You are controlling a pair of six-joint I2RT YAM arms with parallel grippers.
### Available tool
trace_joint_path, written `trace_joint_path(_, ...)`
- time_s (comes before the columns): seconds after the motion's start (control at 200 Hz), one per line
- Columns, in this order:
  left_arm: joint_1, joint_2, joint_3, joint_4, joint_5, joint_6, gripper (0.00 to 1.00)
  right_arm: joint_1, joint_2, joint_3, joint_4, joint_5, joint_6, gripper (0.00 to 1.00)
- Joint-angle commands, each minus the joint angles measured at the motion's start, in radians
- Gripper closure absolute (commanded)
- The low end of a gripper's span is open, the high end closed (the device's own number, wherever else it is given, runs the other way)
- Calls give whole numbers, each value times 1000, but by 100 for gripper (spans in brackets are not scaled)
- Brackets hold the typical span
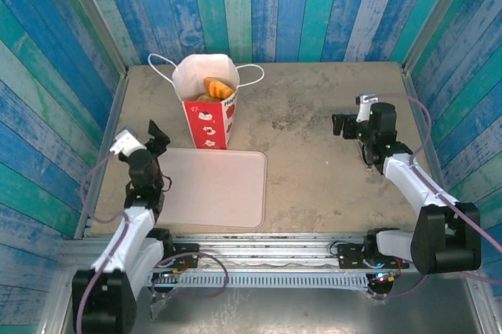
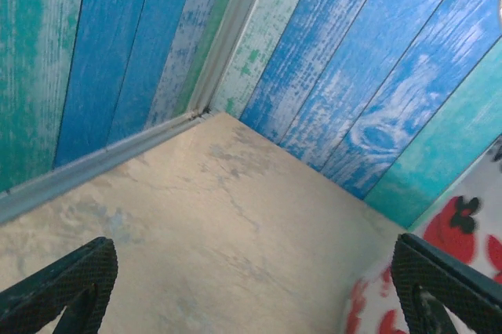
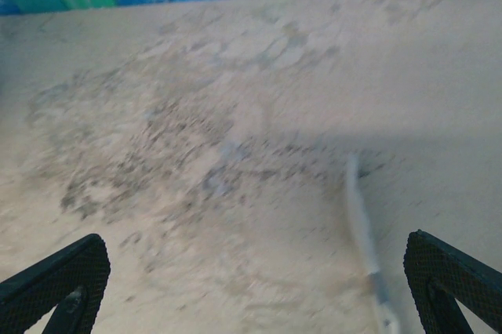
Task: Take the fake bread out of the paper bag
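The left claw (image 1: pixel 157 138) and right claw (image 1: pixel 339 125) hung wide open, empty, above the desk (image 1: pixel 314 169), bread (image 1: pixel 213 87) inside the bag (image 1: pixel 205 126).

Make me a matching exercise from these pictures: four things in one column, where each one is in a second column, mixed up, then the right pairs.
Things
1. paper bag
2. bread
3. tray
4. right gripper

Places
A. open, over bare table on the right side
B. inside the bag, showing at its open top
C. standing upright near the back wall, left of centre
D. lying flat on the table, on the near side of the bag

Pairs: 1-C, 2-B, 3-D, 4-A
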Motion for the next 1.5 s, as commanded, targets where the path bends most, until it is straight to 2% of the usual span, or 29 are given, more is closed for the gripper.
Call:
trace_joint_path(0.0,-2,-156,3,-251,139,-165,6,11,24,2,-133,-399,110,0)
trace_joint_path(0.035,-2,-195,1,-294,167,-210,6,33,31,-13,-102,-494,141,2)
trace_joint_path(0.06,-2,-221,-1,-324,194,-228,6,55,36,-16,-96,-517,160,3)
trace_joint_path(0.115,-2,-274,-4,-387,239,-273,6,123,44,-18,-108,-504,182,6)
trace_joint_path(0.23,-2,-353,-35,-437,350,-345,6,302,80,1,-158,-388,214,12)
trace_joint_path(0.416,-2,-396,-17,-537,456,-376,6,604,137,47,-229,-92,294,22)
trace_joint_path(0.496,-1,-383,0,-570,500,-388,6,695,154,48,-233,26,349,27)
trace_joint_path(0.576,-2,-360,3,-568,551,-390,6,755,188,50,-229,75,389,33)
trace_joint_path(0.821,-24,-258,20,-557,676,-404,6,844,340,141,-287,127,351,42)
trace_joint_path(0.962,-91,-236,20,-589,660,-387,6,860,416,190,-295,118,337,45)
trace_joint_path(1.167,-200,-165,19,-592,732,-351,6,877,488,229,-316,144,340,47)
trace_joint_path(1.312,-296,-105,50,-651,695,-307,6,883,514,244,-348,180,332,53)
trace_joint_path(1.493,-389,-36,101,-657,642,-288,6,884,521,242,-414,245,313,71)
